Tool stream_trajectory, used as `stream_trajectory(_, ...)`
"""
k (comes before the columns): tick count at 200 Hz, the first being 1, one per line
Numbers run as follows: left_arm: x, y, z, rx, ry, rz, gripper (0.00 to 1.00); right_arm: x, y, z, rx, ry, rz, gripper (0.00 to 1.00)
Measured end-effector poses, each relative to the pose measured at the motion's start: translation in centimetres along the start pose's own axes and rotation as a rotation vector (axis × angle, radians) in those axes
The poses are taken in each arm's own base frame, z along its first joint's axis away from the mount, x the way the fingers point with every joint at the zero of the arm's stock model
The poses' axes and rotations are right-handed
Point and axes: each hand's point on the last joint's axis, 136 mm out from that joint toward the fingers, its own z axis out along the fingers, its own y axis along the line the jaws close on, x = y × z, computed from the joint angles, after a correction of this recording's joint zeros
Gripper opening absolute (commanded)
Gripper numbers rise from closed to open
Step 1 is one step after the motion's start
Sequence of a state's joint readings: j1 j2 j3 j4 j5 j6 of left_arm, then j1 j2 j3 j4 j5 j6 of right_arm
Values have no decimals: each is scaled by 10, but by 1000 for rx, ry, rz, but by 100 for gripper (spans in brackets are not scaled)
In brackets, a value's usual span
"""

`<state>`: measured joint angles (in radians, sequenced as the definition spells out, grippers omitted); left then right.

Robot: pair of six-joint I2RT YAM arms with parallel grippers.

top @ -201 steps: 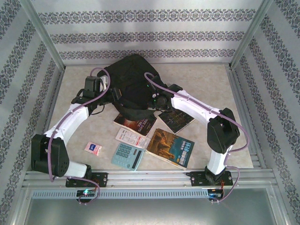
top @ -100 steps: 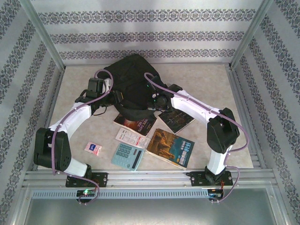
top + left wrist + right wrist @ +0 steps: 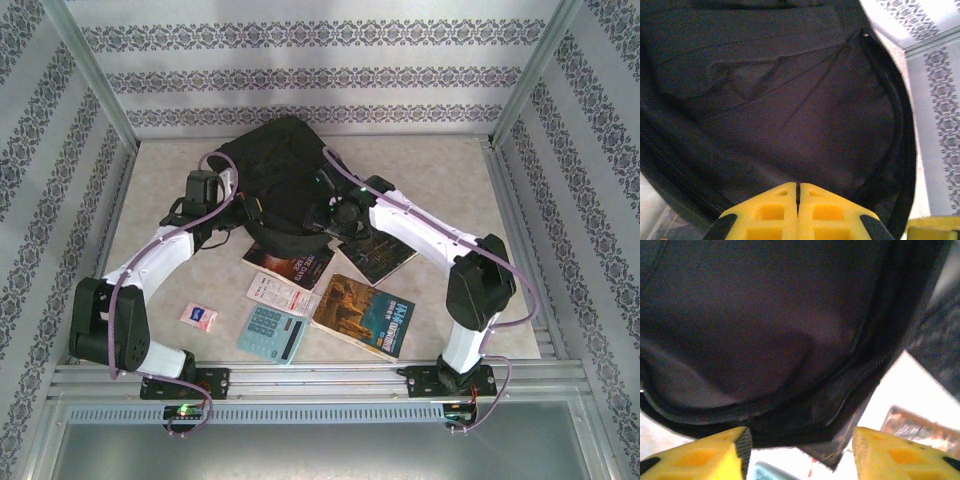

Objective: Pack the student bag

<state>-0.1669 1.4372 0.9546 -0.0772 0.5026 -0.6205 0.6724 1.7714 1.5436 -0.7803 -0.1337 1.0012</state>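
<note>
Both arms have shifted only a little in the last second: the right wrist has edged toward the far edge of the bench (image 3: 440, 160), and the left forearm sits slightly lower. The bag (image 3: 280, 165), black and soft, lies at the middle of the far edge, its rounded top toward the back wall.

The left pincer (image 3: 245, 208) is at the bag's left side. In the left wrist view its yellow fingers (image 3: 775, 210) are pressed together at the dark rim of the bag (image 3: 790, 100); whether fabric is caught between them I cannot tell.

The right pincer (image 3: 322, 212) is at the bag's near right side. In the right wrist view it (image 3: 799, 440) stands wide apart, holding nothing, with the zipped edge of the bag (image 3: 765, 315) just beyond its tips.

Nearer the arms lie a reddish book (image 3: 290, 262), a dark book (image 3: 378, 255), a larger book (image 3: 365, 315), a leaflet (image 3: 283, 293), a calculator (image 3: 273, 333) and a small packet (image 3: 198, 317).
</note>
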Motion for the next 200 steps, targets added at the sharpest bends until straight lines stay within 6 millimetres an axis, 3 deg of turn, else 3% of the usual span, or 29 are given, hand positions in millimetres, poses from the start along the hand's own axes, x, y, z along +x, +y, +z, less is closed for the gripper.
stream_trajectory(31,-4,-17,-4,55,-27,-9,0,25,19,-6,-75,79,199,61)
stream_trajectory(70,-3,-19,-6,68,-35,-22,0,53,43,18,-78,183,326,65)
stream_trajectory(98,1,-17,-7,68,-30,-30,0,46,54,33,-94,176,376,63)
stream_trajectory(141,0,-18,-7,74,-38,-31,0,33,66,33,-148,134,414,53)
stream_trajectory(200,0,-18,-7,76,-41,-33,0,16,68,33,-176,87,468,57)
